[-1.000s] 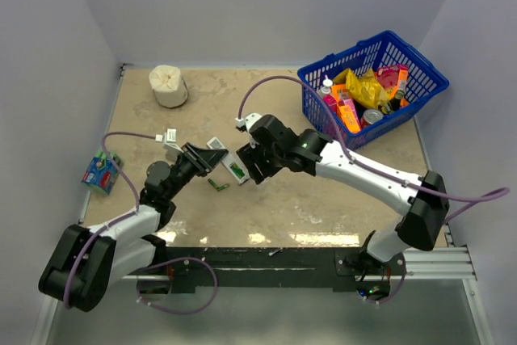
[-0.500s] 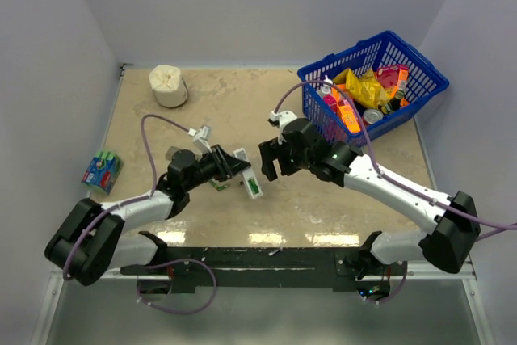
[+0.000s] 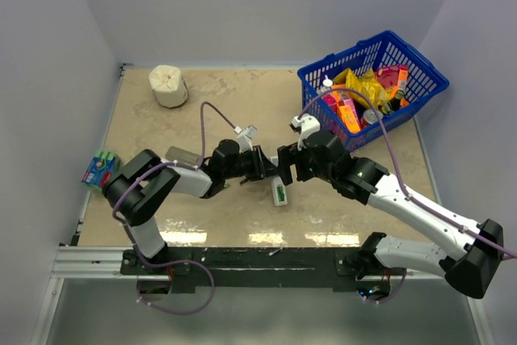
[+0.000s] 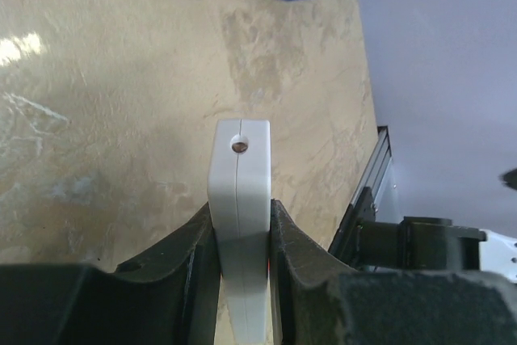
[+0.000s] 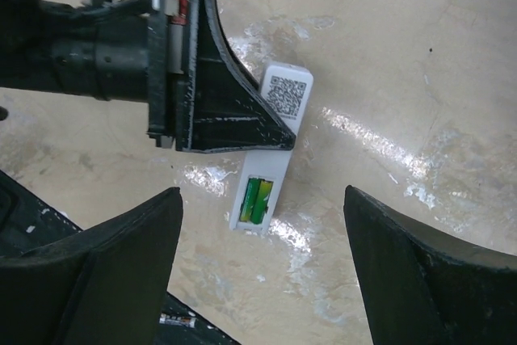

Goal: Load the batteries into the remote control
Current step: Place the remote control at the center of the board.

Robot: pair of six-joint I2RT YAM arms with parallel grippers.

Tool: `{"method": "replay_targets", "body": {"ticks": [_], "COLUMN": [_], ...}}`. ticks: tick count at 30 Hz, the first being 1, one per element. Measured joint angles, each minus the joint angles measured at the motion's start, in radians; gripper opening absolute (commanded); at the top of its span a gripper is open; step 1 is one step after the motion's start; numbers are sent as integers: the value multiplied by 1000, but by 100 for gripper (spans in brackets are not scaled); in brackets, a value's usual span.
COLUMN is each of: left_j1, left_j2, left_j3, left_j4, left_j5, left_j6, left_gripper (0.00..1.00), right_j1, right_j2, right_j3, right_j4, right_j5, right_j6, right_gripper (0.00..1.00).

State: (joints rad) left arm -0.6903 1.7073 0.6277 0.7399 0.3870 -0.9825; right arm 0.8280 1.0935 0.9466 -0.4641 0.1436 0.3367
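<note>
clenching the remote control (image 5: pixel 287 96), left tool (image 4: pixel 240 220); right tool (image 5: pixel 262 198) released above, blue basket (image 3: pixel 319 111) nearby

Everything is being lit brightly from above. White glare is being thrown off the shiny tabletop (image 3: pixel 242 103). Close things are being blurred in the wrist views.

Remote (image 5: pixel 268 169): white, with a black-on-white QR label (image 5: pixel 287 96). Batteries (image 5: pixel 257 198) in it: bright green. Left gripper (image 4: pixel 240 209) and right gripper (image 5: pixel 260 199): matte black. Arms (image 3: pixel 404 199): white shells, black joints. Cables (image 3: pixel 222 115): purple. Table (image 3: pixel 218 90): beige, marbled with pale veins and glare patches. Basket (image 3: pixel 420 57): blue mesh. Roll (image 3: pixel 168 85): off-white. Pack (image 3: pixel 100 170): green, with a blue-red label.
</note>
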Motion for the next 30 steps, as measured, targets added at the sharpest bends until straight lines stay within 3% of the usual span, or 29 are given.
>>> {"method": "replay_targets", "body": {"ticks": [6,8,9,10,12,13,15,16,19,30], "left_j1": [-40,-51,-54,-58,-60,-60,-60,-58,-47,70], "left_j2": [154,183,194,202,209,210,209,201,123,-278], "left_j3": [36,59,71,79,82,81,77,70,61,79], "left_j4": [15,28,35,41,46,44,29,8,-70,-705], "left_j5": [61,85,91,96,101,99,86,75,42,-274], "left_j6": [-21,-29,-29,-28,-29,-28,-10,-13,30,182], "left_gripper": [0,9,15,29,44,57,69,82,100,100], "right_j1": [-1,-4,-5,-5,-5,-5,-5,-5,-5,-5], "right_j2": [-34,-38,-38,-37,-35,-35,-34,-34,-34,-34], "right_j3": [-29,-35,-39,-40,-43,-44,-44,-44,-44,-45], "right_j4": [-7,-8,-8,-10,-11,-11,-14,-14,-14,-12], "right_j5": [3,4,4,4,4,4,4,4,5,-2], "right_j6": [0,0,0,0,0,0,0,0,0,-16], "right_gripper": [83,83,83,83,83,83,83,83,83,85]}}
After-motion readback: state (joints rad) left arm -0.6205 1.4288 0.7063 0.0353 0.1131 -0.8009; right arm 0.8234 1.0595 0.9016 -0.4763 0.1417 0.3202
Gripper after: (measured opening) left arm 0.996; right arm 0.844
